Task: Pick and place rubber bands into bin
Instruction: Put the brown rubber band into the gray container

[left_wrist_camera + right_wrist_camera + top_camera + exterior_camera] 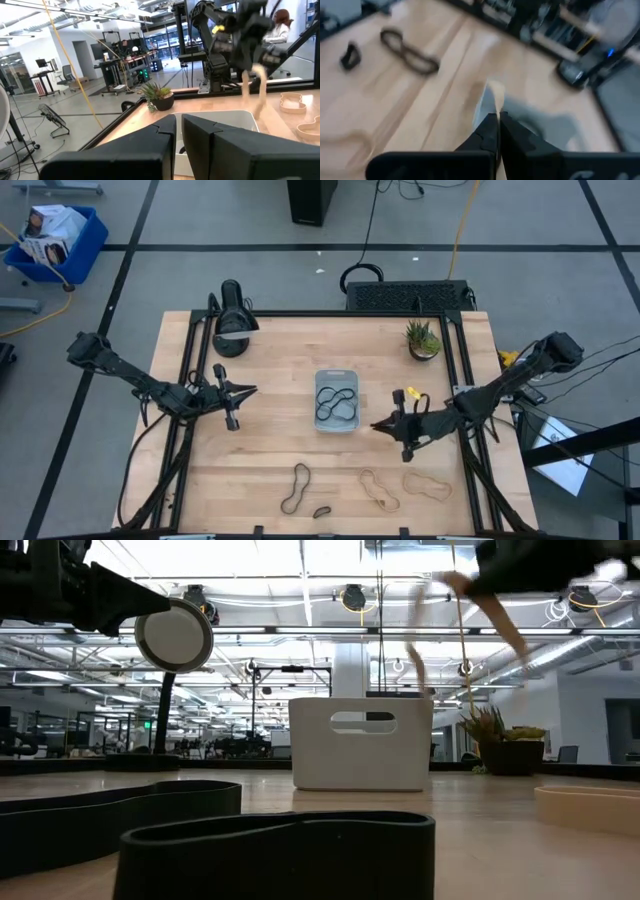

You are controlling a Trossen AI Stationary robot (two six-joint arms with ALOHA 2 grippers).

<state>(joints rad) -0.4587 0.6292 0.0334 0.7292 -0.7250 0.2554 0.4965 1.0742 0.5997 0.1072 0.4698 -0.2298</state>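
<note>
Just beside the bin at its 4 o'clock, right end effector clenched on a tan rubber band; bin mid-bench holds dark bands; left end effector at bin's 9 o'clock, closed, empty.

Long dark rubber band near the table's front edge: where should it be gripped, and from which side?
Pinch across the narrow waist of the long dark rubber band, coming straight down from above. It lies flat on the table, and its two strands run closest there, so the fingers can likely straddle both.
</note>
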